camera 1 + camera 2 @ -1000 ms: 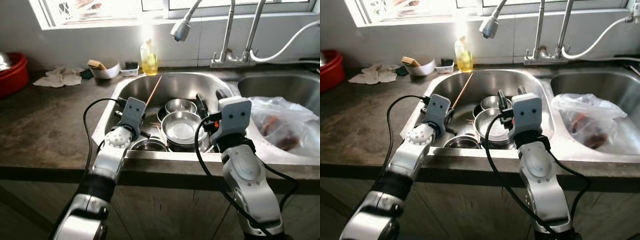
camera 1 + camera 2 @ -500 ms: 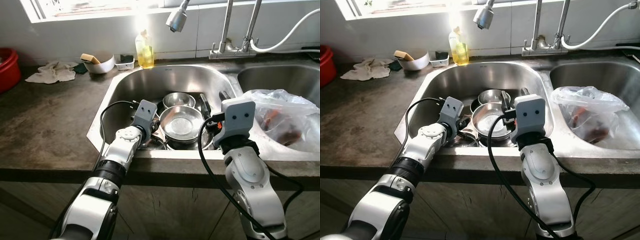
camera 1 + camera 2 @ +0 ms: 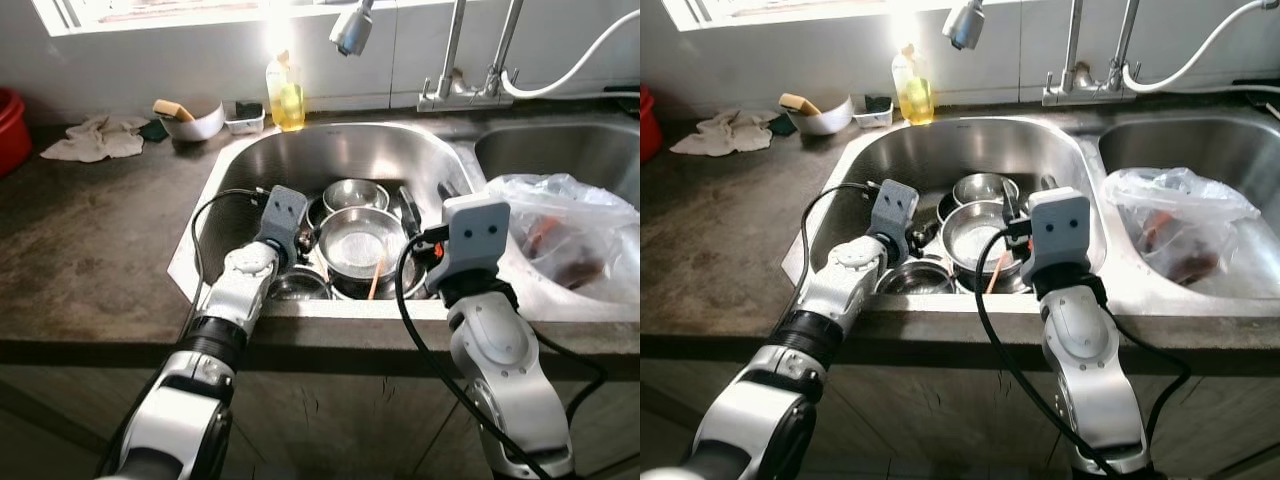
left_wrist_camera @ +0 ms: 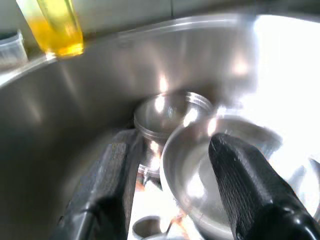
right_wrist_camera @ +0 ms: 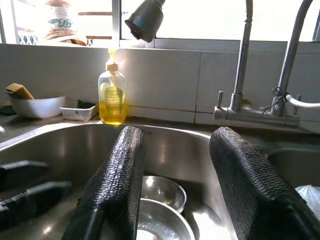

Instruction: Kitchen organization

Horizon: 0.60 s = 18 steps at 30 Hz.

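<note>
The left gripper (image 4: 165,200) hangs low inside the stainless steel left sink basin (image 3: 300,165), its two black fingers (image 4: 245,200) spread wide with nothing between them, aimed at the large round steel bowl (image 3: 362,247) and the smaller steel bowl (image 3: 357,194) behind it. The right gripper (image 5: 172,195) hovers over the near right part of the same basin, its fingers just as wide apart and empty, pointing over the bowls toward the back wall.

Outward from there, a shallow steel dish (image 3: 298,287) lies by the near rim, and a thin orange stick (image 3: 374,279) leans across the large bowl. The second basin holds a crumpled clear plastic bag (image 3: 565,235). On the dark bench (image 3: 90,240) sit a yellow soap bottle (image 3: 286,98), a white bowl with a sponge (image 3: 190,118), a pale rag (image 3: 95,140) and a red tub (image 3: 10,125).

Judging the progress: the dishes lie piled in the sink, neither gripper carries anything, so the sorting looks far from finished.
</note>
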### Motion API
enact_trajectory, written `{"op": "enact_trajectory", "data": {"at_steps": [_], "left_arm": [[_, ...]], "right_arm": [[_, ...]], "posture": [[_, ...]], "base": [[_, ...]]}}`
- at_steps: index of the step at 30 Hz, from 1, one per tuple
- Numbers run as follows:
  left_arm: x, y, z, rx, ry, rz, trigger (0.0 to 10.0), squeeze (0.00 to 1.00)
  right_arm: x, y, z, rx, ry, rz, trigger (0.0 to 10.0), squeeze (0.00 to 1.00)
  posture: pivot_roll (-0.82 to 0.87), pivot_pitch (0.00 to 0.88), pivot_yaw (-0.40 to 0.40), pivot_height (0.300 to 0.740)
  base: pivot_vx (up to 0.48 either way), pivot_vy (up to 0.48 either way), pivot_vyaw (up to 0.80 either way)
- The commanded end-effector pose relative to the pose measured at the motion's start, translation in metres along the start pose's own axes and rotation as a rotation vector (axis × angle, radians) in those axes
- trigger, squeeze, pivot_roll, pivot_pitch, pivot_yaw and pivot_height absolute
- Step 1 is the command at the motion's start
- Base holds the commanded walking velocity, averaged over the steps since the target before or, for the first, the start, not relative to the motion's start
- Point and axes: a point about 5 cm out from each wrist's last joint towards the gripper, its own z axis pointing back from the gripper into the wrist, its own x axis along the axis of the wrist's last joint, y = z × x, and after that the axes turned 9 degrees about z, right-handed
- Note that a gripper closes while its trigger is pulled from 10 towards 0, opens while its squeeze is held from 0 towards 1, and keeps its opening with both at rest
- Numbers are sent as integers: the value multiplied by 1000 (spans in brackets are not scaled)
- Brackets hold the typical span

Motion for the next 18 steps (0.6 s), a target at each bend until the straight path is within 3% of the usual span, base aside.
{"op": "enact_trajectory", "data": {"at_steps": [1,3,6,10,12,14,16,18], "left_arm": [[12,1,5,32,-93,14,10000,0],[20,-2,12,61,-205,-6,10000,0],[15,-2,25,81,-190,39,10000,0],[18,-1,44,75,-255,92,10000,0],[19,1,67,106,-288,40,10000,0],[16,5,90,176,-309,43,10000,0],[16,5,93,182,-308,47,10000,0],[16,1,110,191,-327,14,10000,0]], "right_arm": [[1,0,-2,0,-9,-1,10000,0],[0,0,-2,0,-7,-2,10000,0],[-1,1,-2,5,-6,-5,10000,0],[-2,2,-2,8,-2,-8,10000,0],[-5,2,-2,13,5,-5,10000,0],[-8,2,0,17,13,-5,10000,0],[-8,2,0,17,14,-5,10000,0],[-14,0,3,22,37,-8,10000,0]], "posture": [[50,109,46,740],[52,105,43,740],[57,92,33,740],[57,84,27,740],[47,75,24,740],[33,67,24,740],[33,67,24,740],[46,55,8,740]], "base": [[0,0,0],[0,0,0],[0,0,0],[0,0,0],[0,0,0],[0,0,0],[0,0,0],[0,0,0]]}}
